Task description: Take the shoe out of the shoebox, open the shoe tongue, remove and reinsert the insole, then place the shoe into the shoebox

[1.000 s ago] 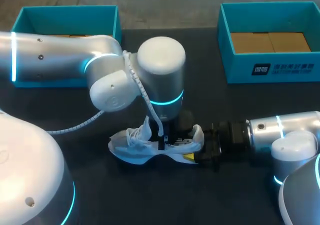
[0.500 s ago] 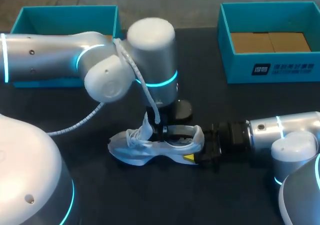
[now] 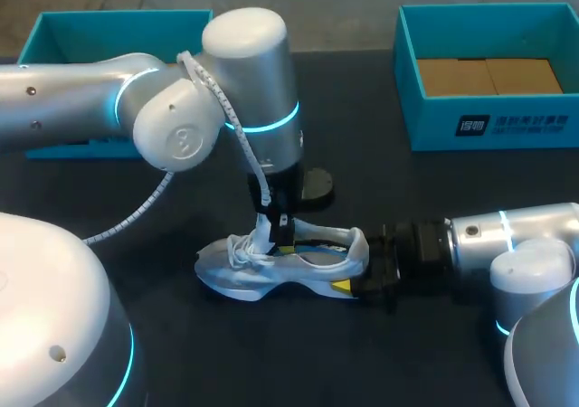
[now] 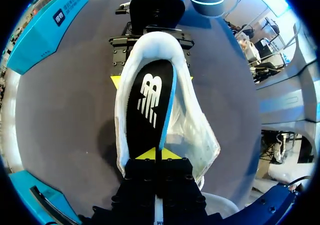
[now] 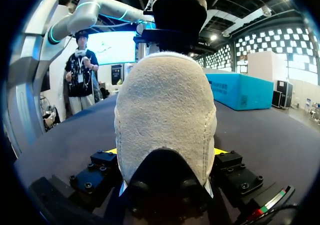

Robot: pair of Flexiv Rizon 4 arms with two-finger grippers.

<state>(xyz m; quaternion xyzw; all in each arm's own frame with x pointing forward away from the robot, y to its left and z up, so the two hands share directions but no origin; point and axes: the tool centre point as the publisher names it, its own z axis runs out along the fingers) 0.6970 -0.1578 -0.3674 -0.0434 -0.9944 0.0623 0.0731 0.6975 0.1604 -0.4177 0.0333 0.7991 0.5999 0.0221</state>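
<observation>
A white shoe (image 3: 271,269) lies on its sole on the black table, toe to the left. My right gripper (image 3: 364,279) is shut on its heel (image 5: 165,110), one yellow tip on each side. My left gripper (image 3: 282,237) hangs over the shoe's opening, shut at the edge of the black insole's middle. The insole has a blue edge and runs back toward the heel inside the shoe. In the left wrist view my left gripper (image 4: 155,154) is at the insole's middle, and the right gripper (image 4: 152,45) sits beyond the heel. The laces and tongue (image 3: 251,242) are bunched toward the toe.
A teal shoebox (image 3: 493,122) with a brown cardboard floor stands at the back right. A second teal box (image 3: 54,27) stands at the back left, partly behind my left arm. Bare black table lies in front of the shoe.
My left arm has swung up and back to the left, its gripper rising over the shoe, shut at the edge of the insole's middle. The shoe and the right gripper stayed in place.
</observation>
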